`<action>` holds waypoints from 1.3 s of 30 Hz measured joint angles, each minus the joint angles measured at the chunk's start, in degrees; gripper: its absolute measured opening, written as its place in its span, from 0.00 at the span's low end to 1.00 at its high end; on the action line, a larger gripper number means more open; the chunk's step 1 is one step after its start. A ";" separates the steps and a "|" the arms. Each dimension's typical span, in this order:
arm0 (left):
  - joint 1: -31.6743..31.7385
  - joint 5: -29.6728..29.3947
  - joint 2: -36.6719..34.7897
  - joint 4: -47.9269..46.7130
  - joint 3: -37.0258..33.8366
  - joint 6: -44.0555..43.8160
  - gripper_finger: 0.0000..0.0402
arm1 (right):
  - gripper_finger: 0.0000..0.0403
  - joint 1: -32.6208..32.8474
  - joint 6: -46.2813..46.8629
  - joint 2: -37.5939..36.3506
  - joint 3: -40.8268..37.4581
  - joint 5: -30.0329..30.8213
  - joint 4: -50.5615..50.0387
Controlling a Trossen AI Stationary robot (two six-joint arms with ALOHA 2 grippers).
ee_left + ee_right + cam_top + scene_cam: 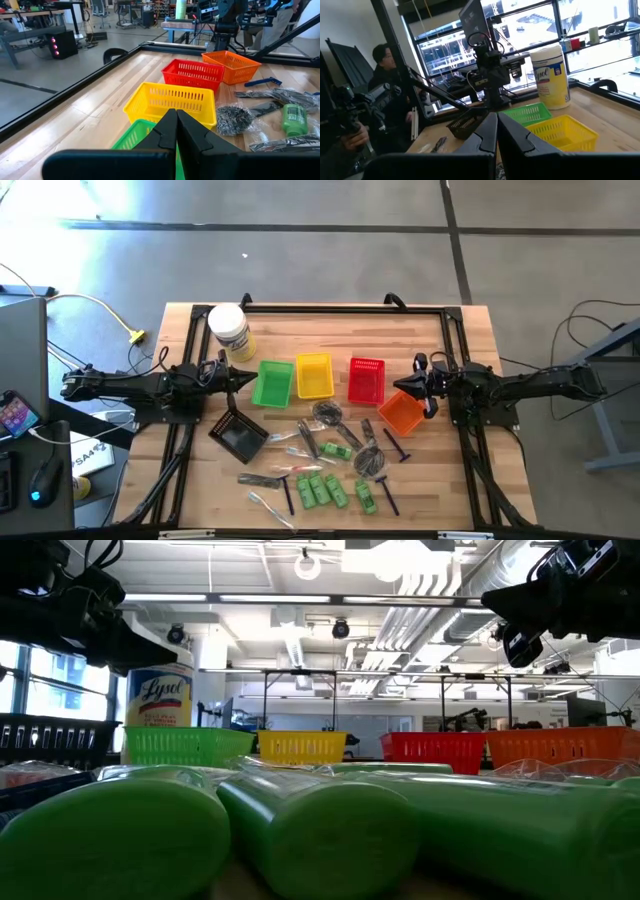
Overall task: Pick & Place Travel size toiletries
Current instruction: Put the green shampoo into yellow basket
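From above, the wooden table (200, 330) has bare room along its 12 o'clock edge, behind the green basket (272, 383), yellow basket (314, 375), red basket (366, 380) and orange basket (402, 412); all four look empty. The travel size toiletries (325, 465) lie scattered toward 6 o'clock. The left gripper (246, 378) at 9 and right gripper (417, 385) at 3 are both clenched, empty. At table height, smooth green bottles (320, 835) fill the foreground.

Toiletries (325, 470) lie before the baskets (314, 376).
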 joint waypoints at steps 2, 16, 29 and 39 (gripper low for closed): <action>0.00 0.00 0.00 0.00 0.00 0.00 0.00 | 0.01 0.00 -0.05 0.00 0.00 0.00 0.00; 0.00 0.02 0.00 -0.07 0.02 -1.95 0.00 | 0.01 0.00 0.31 0.00 0.00 0.00 0.85; 0.00 0.04 0.00 1.27 0.07 -1.97 0.00 | 0.01 0.00 0.57 0.00 0.01 -1.57 0.83; 0.02 0.04 0.00 1.38 0.07 -1.97 0.00 | 0.01 0.00 1.95 0.00 0.02 -1.69 -1.42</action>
